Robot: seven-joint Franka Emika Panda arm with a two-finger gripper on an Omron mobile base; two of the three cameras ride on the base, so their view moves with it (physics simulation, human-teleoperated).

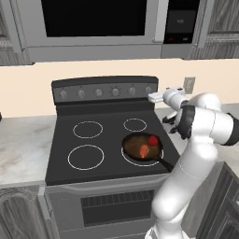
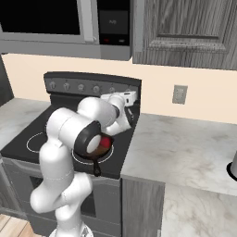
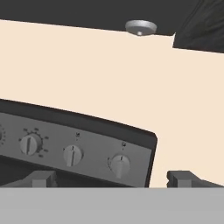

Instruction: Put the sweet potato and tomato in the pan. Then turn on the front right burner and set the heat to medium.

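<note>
So here's where you were at: both veggies were already sitting in the pan [image 1: 142, 147]. The tomato [image 1: 152, 140] was toward the back edge of it and the sweet potato [image 1: 145, 151] lay just in front of that, near the middle, the two close together. The pan itself sat right on the front right burner [image 1: 132, 161], with its black handle sticking out toward the front right corner of the stove.

Your claw [image 3: 113, 179] was up off the cooktop, behind and to the right of the pan, well apart from it, pointed at the stove's control panel [image 3: 87, 135]. The jaws were spread wide with nothing between them; you could see one fingertip [image 3: 41, 178] low on the left of the hand view and the other low on the right, with a big gap.

In that hand view, three knobs were lined up ahead of the claw. The rightmost knob [image 3: 120, 164] sat just above the gap between the fingers, a bit right of centre, the middle knob [image 3: 72, 154] next to it, and the left knob [image 3: 29, 144] further off. No contact with any of them. Beyond the panel was just plain beige wall [image 3: 87, 74].

From the left base view you could see your hand [image 1: 164, 97] hovering near the right end of the panel, by the wall outlet [image 1: 189, 85].
</note>
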